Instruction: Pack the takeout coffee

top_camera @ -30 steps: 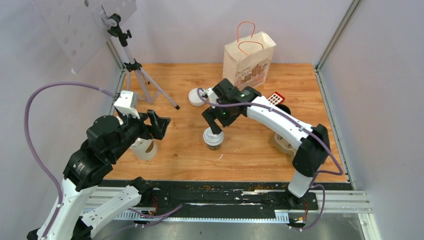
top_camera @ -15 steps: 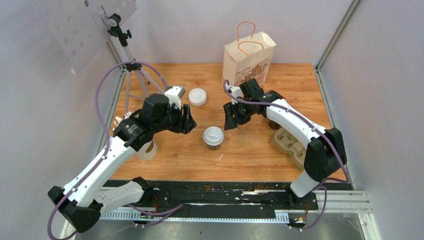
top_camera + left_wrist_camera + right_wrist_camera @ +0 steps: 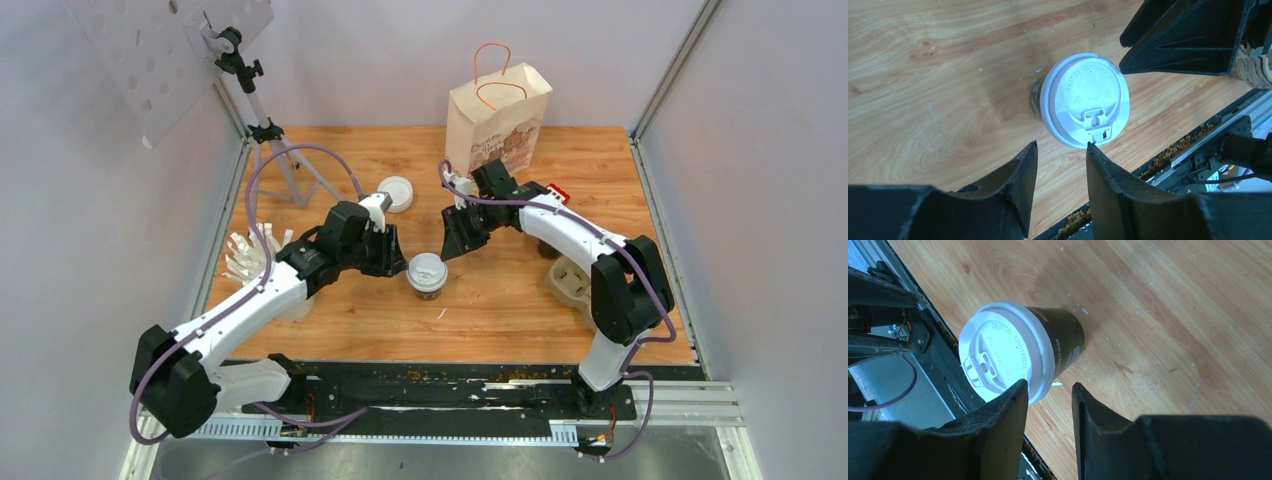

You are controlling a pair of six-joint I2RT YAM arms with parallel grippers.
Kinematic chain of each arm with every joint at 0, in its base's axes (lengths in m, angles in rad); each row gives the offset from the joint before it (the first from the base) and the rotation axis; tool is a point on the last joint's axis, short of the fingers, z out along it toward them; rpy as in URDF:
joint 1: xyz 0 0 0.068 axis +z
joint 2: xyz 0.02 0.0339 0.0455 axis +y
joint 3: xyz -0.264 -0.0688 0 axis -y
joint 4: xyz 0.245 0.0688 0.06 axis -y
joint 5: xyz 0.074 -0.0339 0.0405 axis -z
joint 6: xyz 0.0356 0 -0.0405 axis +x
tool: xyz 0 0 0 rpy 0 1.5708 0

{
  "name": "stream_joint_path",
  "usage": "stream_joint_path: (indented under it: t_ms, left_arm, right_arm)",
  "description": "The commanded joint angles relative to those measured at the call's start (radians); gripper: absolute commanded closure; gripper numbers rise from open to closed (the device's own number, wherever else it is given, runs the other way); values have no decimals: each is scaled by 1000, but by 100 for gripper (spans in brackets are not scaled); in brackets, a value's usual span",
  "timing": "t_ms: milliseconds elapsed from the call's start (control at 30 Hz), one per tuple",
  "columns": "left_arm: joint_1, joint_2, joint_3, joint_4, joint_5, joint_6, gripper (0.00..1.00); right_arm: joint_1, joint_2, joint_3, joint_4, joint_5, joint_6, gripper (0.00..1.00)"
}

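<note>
**Top external: both jaws narrowed beside one lidded cup**

Top external view has one takeout coffee cup [image 3: 427, 276] standing upright near the middle of the counter [image 3: 500, 315], a little toward the near edge. The left jaws sit just beside it on the side of the left edge. The right jaws sit near it on the far-right side. The cup stands between the two, and neither pair grips it.

Left wrist view looks down on the white sip lid [image 3: 1085, 97], which is pressed onto the cup. The left jaws stand at a narrow gap with nothing between them. The lid lies just past one fingertip [image 3: 1098, 160], and I cannot tell whether they touch.

Right wrist view shows the cup's dark brown side [image 3: 1064, 337]. The right jaws are also narrow and hold nothing. The rim of the lid disappears behind one fingertip [image 3: 1015, 400].

A paper bag [image 3: 497, 122] with orange handles stands upright at the far edge, right of the middle. A loose flat white lid [image 3: 397, 193] lies between the cup and the far edge. A pulp cup carrier [image 3: 570, 285] rests toward the right edge, partly under the right arm [image 3: 575, 235]. A tripod [image 3: 283, 160] stands in the far left corner. I cannot make out a second lidded cup with any certainty.
</note>
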Motion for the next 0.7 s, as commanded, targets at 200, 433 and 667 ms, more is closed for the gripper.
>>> stream_joint_path:
  t_ms: [200,433,667]
  left_arm:
    - [-2,102,-25,164,42,19,59]
    - [-2,121,-62,184,41,35,66]
    - [-2,132,-70,156,13,64,67]
  right_arm:
    - [-1,44,17,51,-74,0,64]
    - [-1,48,10,59,-80,11,66]
    - [1,54,-24,90,-91,27,69]
